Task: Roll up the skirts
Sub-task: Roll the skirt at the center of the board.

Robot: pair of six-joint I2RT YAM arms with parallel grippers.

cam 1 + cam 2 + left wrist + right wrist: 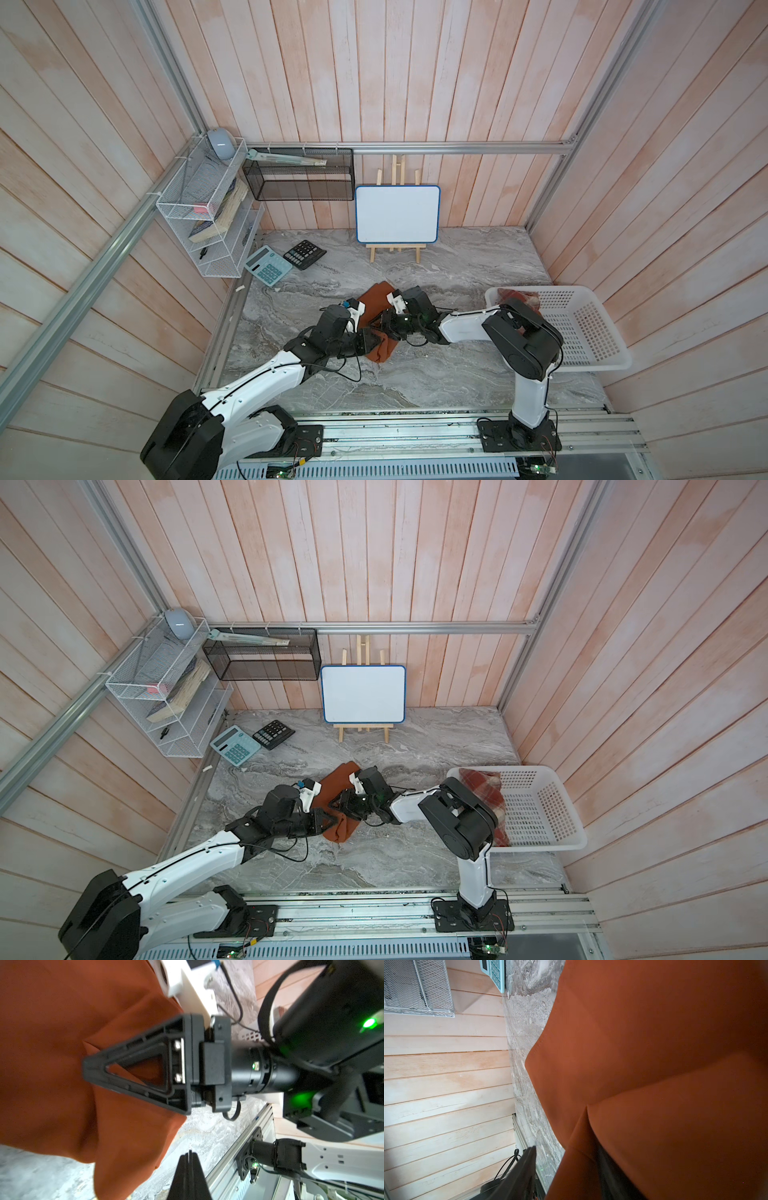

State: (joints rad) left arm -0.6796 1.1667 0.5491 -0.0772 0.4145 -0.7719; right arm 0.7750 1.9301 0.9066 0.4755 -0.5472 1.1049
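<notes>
At orange skirt (654,1043), right jaws parted; top views hide that.

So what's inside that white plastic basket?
A red plaid skirt lies in the basket. The right arm's elbow covers part of it, so anything beneath cannot be seen.

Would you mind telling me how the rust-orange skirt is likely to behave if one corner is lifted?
Probably floppy: the rust-orange skirt lies in soft folds. It would likely drape and unfold rather than hold its shape. It looks thin and smooth, so it may slide on the table.
</notes>
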